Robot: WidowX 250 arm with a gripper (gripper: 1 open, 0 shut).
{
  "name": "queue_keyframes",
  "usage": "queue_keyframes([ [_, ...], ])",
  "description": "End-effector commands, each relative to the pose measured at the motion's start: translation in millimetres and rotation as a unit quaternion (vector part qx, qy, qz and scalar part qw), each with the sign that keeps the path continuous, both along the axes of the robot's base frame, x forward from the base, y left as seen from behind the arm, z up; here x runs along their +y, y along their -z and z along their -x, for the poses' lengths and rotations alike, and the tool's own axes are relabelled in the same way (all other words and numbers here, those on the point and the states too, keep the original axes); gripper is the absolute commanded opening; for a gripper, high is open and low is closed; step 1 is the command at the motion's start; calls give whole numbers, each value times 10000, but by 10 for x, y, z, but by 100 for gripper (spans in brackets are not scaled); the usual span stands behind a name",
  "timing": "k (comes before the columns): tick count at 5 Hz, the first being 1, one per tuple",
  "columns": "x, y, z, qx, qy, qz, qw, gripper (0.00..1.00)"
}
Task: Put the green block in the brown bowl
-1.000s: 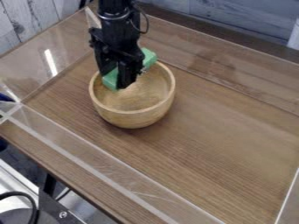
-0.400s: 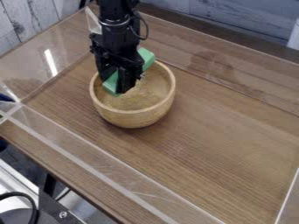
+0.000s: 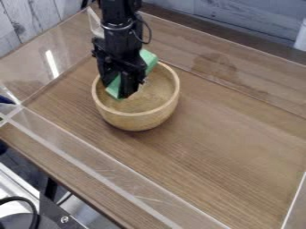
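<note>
From the single camera view, the black gripper (image 3: 121, 82) points straight down over the brown bowl (image 3: 138, 109), its fingers pinched tight on the green block (image 3: 129, 73). The block sits tilted between the fingers, its upper end showing bright green to the right of the arm and its lower end dipping inside the bowl's hollow near the back-left rim; whether it touches the wood there is hard to tell, since the fingers hide that spot. The bowl rests on a wooden table (image 3: 216, 125) with visible grain. Clear plastic walls (image 3: 72, 156) run along the table's edges, catching glare. Behind, pale planks (image 3: 30, 22) fill the upper left corner.
</note>
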State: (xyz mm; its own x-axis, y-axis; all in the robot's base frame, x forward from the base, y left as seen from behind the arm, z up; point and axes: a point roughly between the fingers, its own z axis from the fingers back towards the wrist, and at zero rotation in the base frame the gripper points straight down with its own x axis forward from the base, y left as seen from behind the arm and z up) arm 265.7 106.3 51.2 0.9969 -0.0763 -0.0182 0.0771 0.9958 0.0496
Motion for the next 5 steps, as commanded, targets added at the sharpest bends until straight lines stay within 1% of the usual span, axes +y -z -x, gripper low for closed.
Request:
queue_keyframes([
  [1,77,-87,-75,-195,-58,-98,9997,0],
  [2,81,-75,-83,-182,-74,-88,9998,0],
  [3,81,-125,-73,-190,-86,-43,9998,100],
  [4,75,-241,-68,-277,-117,35,9995,100],
  [5,87,-488,-67,-495,-165,111,9986,100],
])
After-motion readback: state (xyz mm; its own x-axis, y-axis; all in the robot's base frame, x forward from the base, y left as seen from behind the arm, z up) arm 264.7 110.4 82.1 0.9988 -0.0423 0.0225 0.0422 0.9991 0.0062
